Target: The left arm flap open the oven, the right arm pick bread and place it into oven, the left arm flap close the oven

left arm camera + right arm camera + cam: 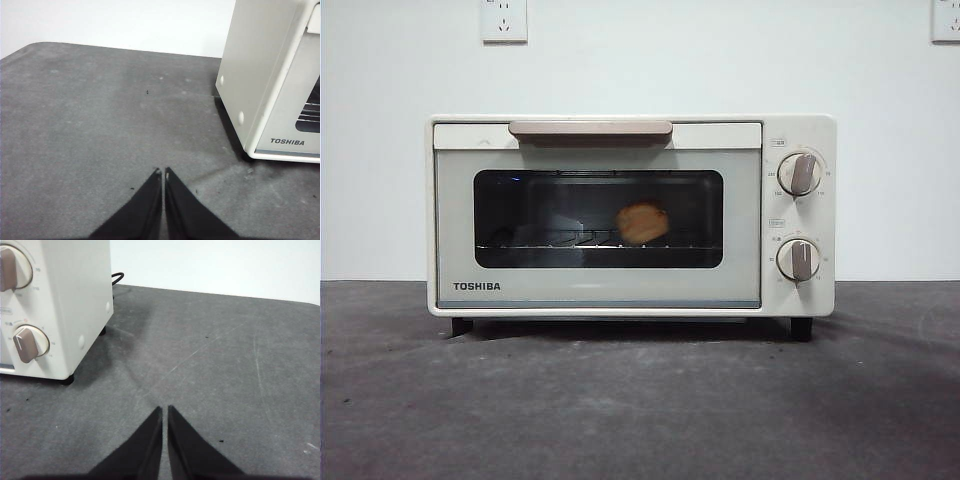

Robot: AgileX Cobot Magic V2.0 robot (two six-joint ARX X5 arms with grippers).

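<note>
The cream-white TOSHIBA oven stands in the middle of the dark table with its door shut and its beige-pink handle at the top. The golden-brown bread sits on the wire rack behind the dark glass window. My left gripper is shut and empty, low over the table off the oven's left side. My right gripper is shut and empty, low over the table off the oven's right side. Neither gripper shows in the front view.
Two round knobs are on the oven's right panel, also seen in the right wrist view. A black power cord runs behind the oven. White wall with sockets behind. Grey table spreads in front.
</note>
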